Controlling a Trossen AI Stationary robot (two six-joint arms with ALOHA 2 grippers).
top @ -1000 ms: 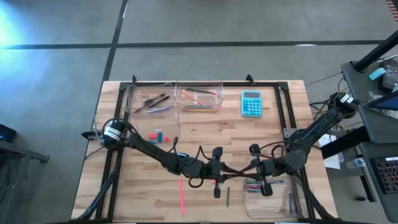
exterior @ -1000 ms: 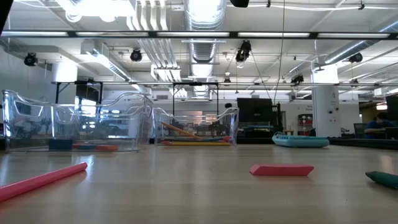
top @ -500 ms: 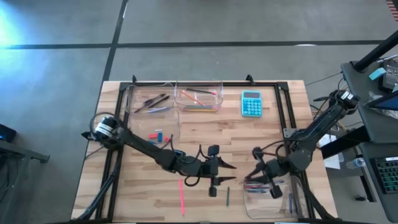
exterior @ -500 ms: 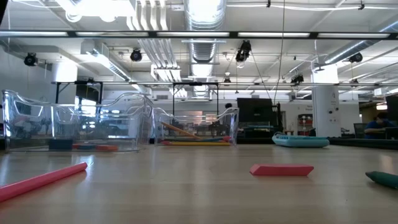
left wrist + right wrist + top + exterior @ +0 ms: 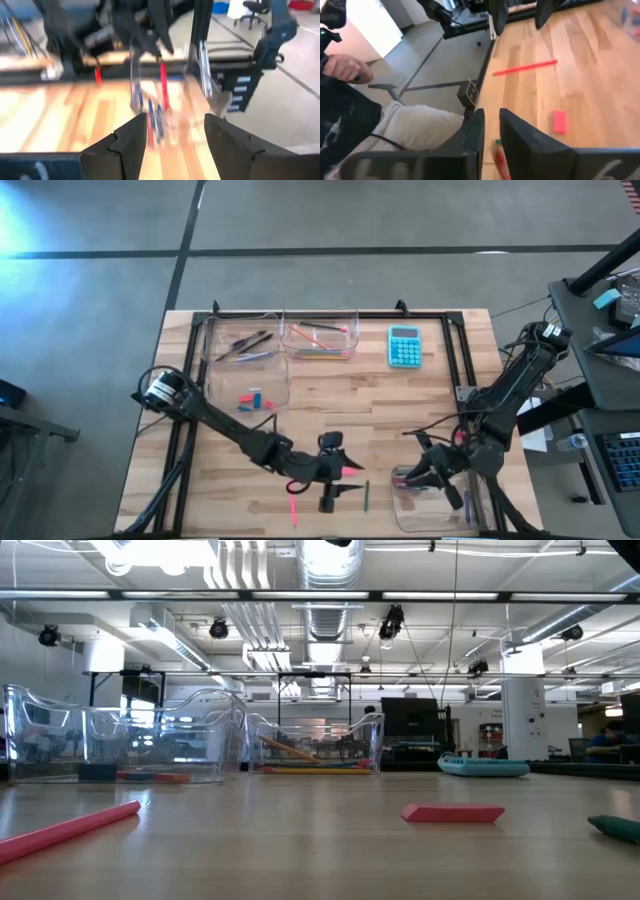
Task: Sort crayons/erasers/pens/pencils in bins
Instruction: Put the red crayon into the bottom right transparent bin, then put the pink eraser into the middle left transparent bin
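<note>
Moved: both arms have swung toward the table's near edge since a second ago; left gripper [image 5: 335,492] has gone from closed to spread, holding nothing.
Right gripper [image 5: 430,472]: over the near bin [image 5: 478,510], jaws a narrow gap apart, a red stick held between them.
Done: erasers [image 5: 254,398] lie in the bin left of the calculator [image 5: 404,346]; dark pens and coloured sticks fill the two far bins beside it.
Left: pink stick [image 5: 292,502], pink eraser [image 5: 351,470] and green crayon [image 5: 366,495] lie loose, well nearer than the calculator.
Progress: mostly sorted, I'd say.
</note>
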